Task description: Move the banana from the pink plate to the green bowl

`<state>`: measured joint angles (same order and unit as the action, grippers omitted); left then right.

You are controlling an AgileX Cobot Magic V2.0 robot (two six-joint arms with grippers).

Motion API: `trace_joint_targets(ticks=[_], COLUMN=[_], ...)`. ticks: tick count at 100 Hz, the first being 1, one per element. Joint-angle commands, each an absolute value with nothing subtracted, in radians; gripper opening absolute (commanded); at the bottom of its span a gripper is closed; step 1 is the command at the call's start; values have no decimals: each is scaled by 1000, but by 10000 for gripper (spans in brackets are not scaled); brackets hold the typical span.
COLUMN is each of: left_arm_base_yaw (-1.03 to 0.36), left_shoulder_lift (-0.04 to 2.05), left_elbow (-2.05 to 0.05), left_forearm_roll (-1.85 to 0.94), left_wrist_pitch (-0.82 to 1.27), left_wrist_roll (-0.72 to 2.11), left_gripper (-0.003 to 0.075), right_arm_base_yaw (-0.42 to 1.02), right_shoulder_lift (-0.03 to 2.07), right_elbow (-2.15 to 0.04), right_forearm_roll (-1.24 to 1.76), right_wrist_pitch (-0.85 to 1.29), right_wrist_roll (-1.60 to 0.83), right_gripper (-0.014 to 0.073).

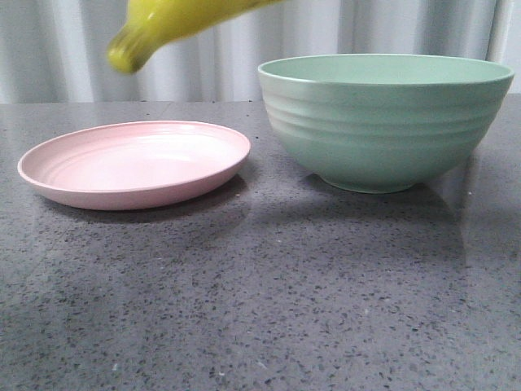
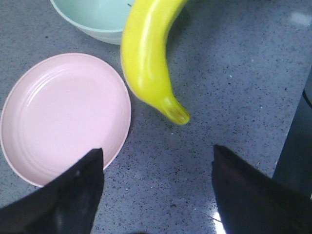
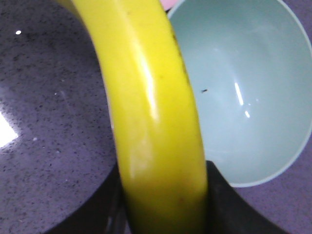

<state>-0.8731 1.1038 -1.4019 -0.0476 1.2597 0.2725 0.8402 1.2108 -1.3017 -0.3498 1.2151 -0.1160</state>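
While the right gripper (image 3: pixel 163 204) is clamped on the banana (image 1: pixel 175 20), the fruit hangs in the air at the upper left of the front view, above the gap between the pink plate (image 1: pixel 134 163) and the green bowl (image 1: pixel 383 118), touching neither. Its dark-tipped end points down toward the left of that frame, and its body runs up and to the right out of the top edge, so the long axis slants toward the bowl. In the right wrist view the two dark jaws press the banana's sides at the bottom of the frame, with the fruit curving away toward the upper left, and the bowl's pale inside fills the right half (nothing lies in it). The bowl thus lies just to one side of the held banana, not yet under it. The left gripper (image 2: pixel 156 190) stands wide apart and holds nothing; it hovers over the plate's edge, and the plate is bare. The right arm is judged to need a short sideways carry toward the bowl before letting go.
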Motion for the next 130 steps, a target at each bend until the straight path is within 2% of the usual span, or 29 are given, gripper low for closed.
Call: trace_joint_targets(ticks=[1, 39, 70, 77, 93, 97, 130], left_arm_base_yaw=[-879, -879, -879, -879, -879, -879, -879], left_shoulder_lift=[1061, 1021, 1021, 1021, 1021, 1021, 1021], left_elbow=[-1432, -1432, -1432, -1432, -1432, -1432, -1432], left_forearm_roll=[-47, -49, -52, -52, -56, -56, -58], left_wrist_pitch=[1262, 1236, 1187, 1169, 1160, 1160, 1158], left_wrist_roll=[238, 231, 231, 231, 231, 229, 213], left_gripper=[433, 433, 433, 433, 433, 433, 433], right_arm_base_yaw=[794, 520, 494, 494, 494, 494, 494], right_shoulder_lift=[1165, 1166, 1252, 1277, 1306, 1310, 1310], right_elbow=[-1334, -1334, -1334, -1334, -1334, -1334, -1347], right_forearm_roll=[-429, -442, -442, -442, -444, -447, -478], right_wrist_pitch=[1177, 1149, 1154, 1152, 1108, 1102, 1102], right_wrist_roll=[-56, 33, 40, 40, 65, 66, 108], right_gripper=[-80, -80, -72, -9, 261, 290, 307])
